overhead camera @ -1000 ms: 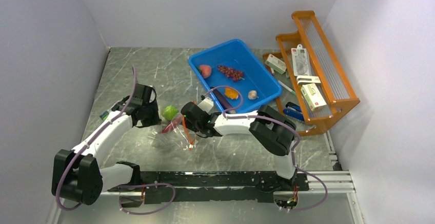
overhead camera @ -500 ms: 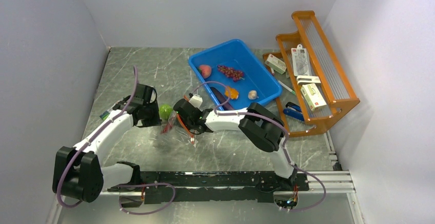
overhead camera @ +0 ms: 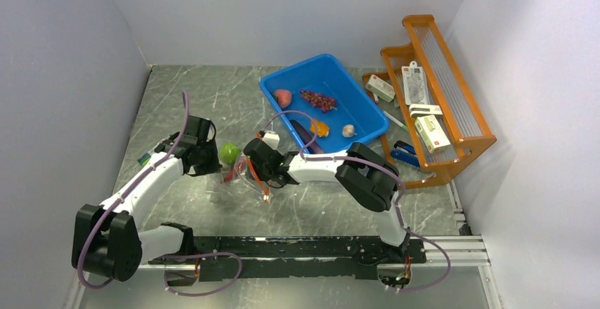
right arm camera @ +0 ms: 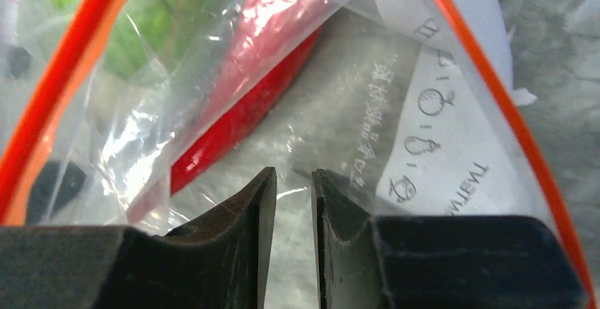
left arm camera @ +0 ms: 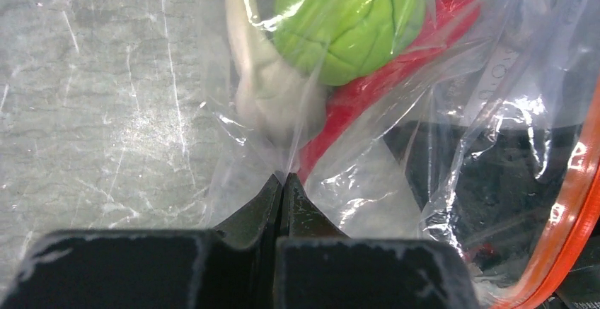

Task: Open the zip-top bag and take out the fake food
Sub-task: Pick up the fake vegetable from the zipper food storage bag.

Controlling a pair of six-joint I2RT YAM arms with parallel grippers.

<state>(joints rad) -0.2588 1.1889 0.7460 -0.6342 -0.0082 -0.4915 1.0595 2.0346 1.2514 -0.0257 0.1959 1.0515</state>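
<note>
Left jaws: pressed together, pinching the clear film of the zip-top bag (left arm camera: 368, 182) at its closed end. One bag only, lying on the tabletop (overhead camera: 212, 104) between the two sets of jaws.

Right jaws: tips a narrow slit apart, pushed into the bag's mouth. The red-orange zip strip (right arm camera: 71, 76) runs past them on both sides. Cannot tell whether any film lies in the slit.

Fake food in the bag, count 3:
- 1 green ball (left arm camera: 347, 19), ahead of the left jaws and close to them. From the right wrist it shows as a green blur at the far side of the bag.
- 1 long red piece (left arm camera: 382, 83), running from just ahead of the left jaws' tips out past the ball. It lies just ahead of the right jaws as well.
- 1 pale beige piece (left arm camera: 272, 97), beside the red one and touching the ball.

Fake food outside the bag, count 5, all in 1 blue bin (overhead camera: 339, 68) beyond the right jaws, well apart from them:
- 1 pink-red peach (overhead camera: 283, 97)
- 1 bunch of dark red grapes (overhead camera: 318, 101)
- 1 orange piece (overhead camera: 319, 129)
- 1 beige bulb (overhead camera: 348, 131)
- 1 purple eggplant (overhead camera: 299, 134)

1 orange wooden rack (overhead camera: 463, 143) stands farther out, past the bin.
</note>
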